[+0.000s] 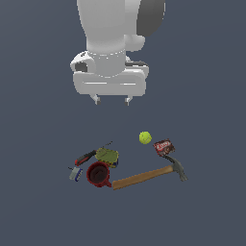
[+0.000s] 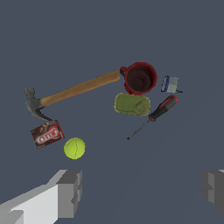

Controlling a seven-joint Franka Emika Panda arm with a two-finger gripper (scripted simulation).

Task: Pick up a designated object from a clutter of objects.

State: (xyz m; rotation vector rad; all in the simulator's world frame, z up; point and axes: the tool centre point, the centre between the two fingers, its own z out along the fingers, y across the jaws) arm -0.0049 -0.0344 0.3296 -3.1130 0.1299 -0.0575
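Observation:
The yellow-green tennis ball [image 1: 145, 138] lies on the dark floor beside the dark red box [image 1: 164, 146], apart from it; it also shows in the wrist view [image 2: 74, 148]. My gripper [image 1: 112, 100] hangs open and empty well above the floor, toward the exterior view's left of the ball. Its two fingers [image 2: 70, 192] frame the wrist view, with the gripper's middle [image 2: 142, 188] away from the ball. The clutter holds a wooden-handled hammer [image 1: 146, 176], a red mug [image 1: 98, 173], a greenish can [image 1: 107, 156], a red-handled screwdriver [image 1: 85, 157] and a small blue-grey item [image 1: 75, 173].
The hammer's head [image 1: 179, 169] lies just in front of the dark red box. The mug, can, screwdriver and blue-grey item bunch together at the exterior view's left of the ball. Dark floor [image 1: 202, 120] surrounds the cluster.

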